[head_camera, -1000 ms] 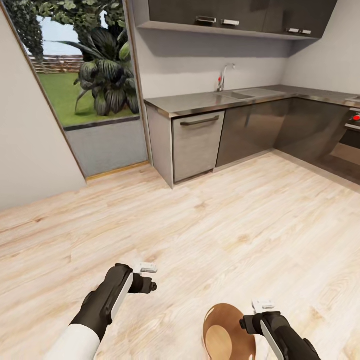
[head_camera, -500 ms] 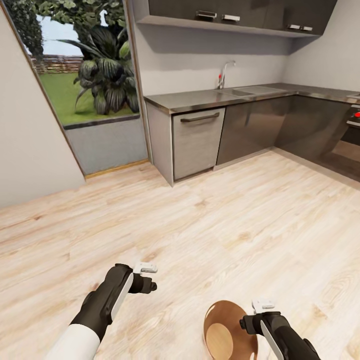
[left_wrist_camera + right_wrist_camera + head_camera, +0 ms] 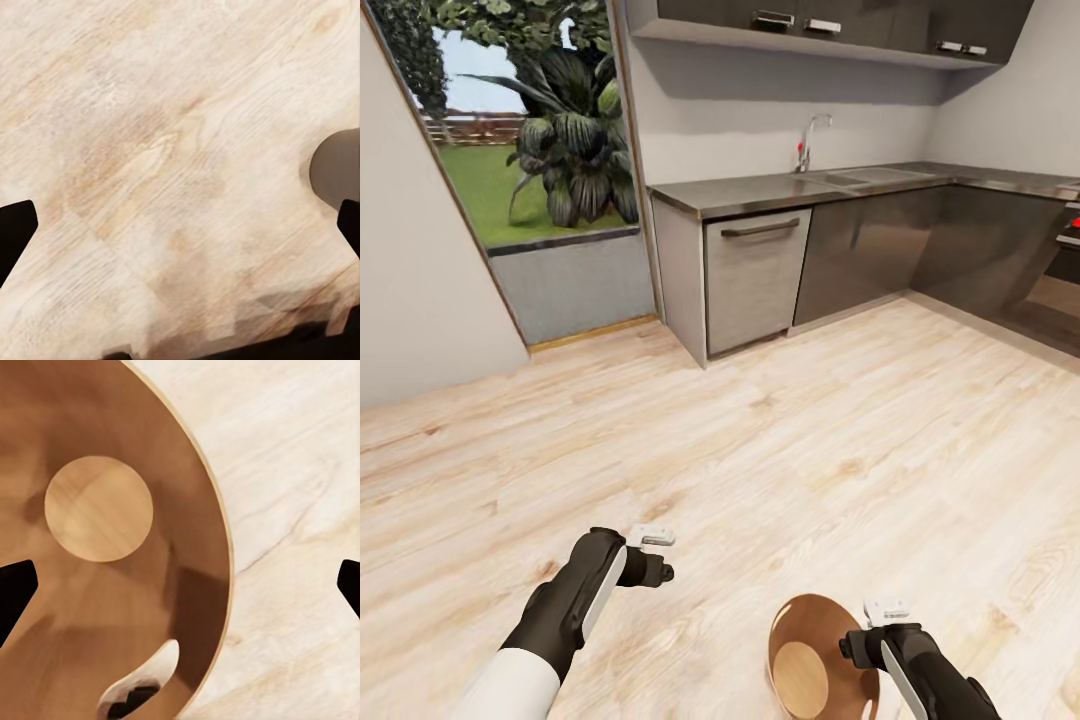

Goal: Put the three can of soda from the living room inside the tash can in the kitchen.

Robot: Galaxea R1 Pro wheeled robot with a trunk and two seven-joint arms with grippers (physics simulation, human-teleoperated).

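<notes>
Two black robot arms reach over a pale wooden floor [image 3: 780,440]. The left gripper [image 3: 652,552] hangs spread apart, holding nothing. One round orange-brown bin [image 3: 815,655] stands beneath the right gripper [image 3: 880,625], also spread, nothing held.

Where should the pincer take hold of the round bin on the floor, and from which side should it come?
Probably the rim of the bin, from above. It stands upright on the wood floor, open and lidless, wall flaring toward the top. One finger inside, one outside, would pinch the thin wall; the right pincer is beside it.
</notes>
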